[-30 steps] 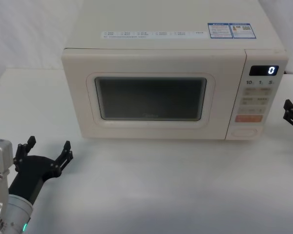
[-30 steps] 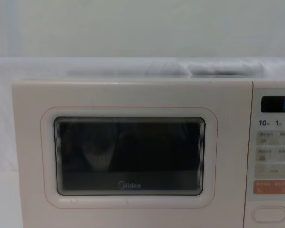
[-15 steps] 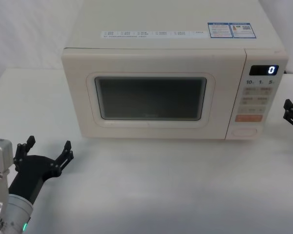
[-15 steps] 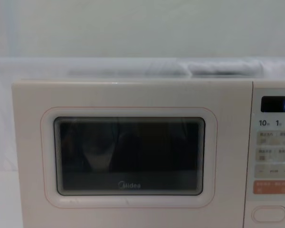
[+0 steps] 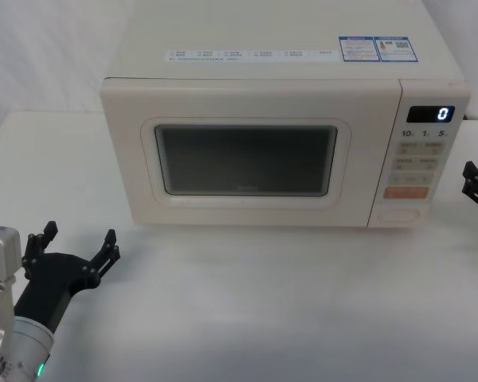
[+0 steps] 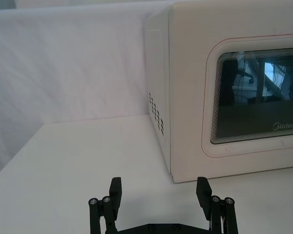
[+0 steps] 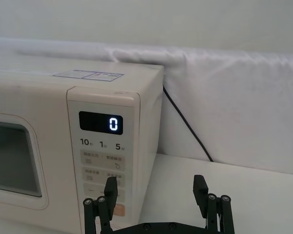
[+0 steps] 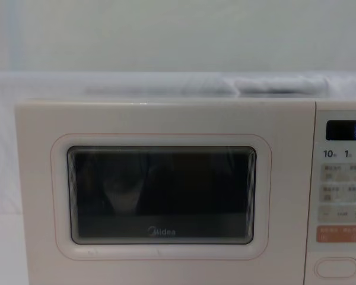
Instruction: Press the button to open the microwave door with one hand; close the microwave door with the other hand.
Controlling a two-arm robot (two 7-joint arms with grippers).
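The cream microwave (image 5: 279,72) stands at the middle of the white table, its door (image 5: 247,159) flush with the front. The dark window and Midea logo face me on the door (image 8: 160,196) in the chest view. The wide pill-shaped button (image 5: 404,214) sits at the bottom of the keypad strip, also button (image 8: 336,267). My left gripper (image 5: 73,243) hovers open near the table's front left, well short of the door, left gripper (image 6: 159,191). My right gripper (image 7: 156,189) is open beside the microwave's right side, level with the keypad; its fingers (image 5: 472,181) show at the edge.
The display (image 5: 430,114) reads 0. A black power cable (image 7: 185,126) runs down the white backdrop behind the microwave's right side. Bare white tabletop (image 5: 247,302) stretches in front of the oven.
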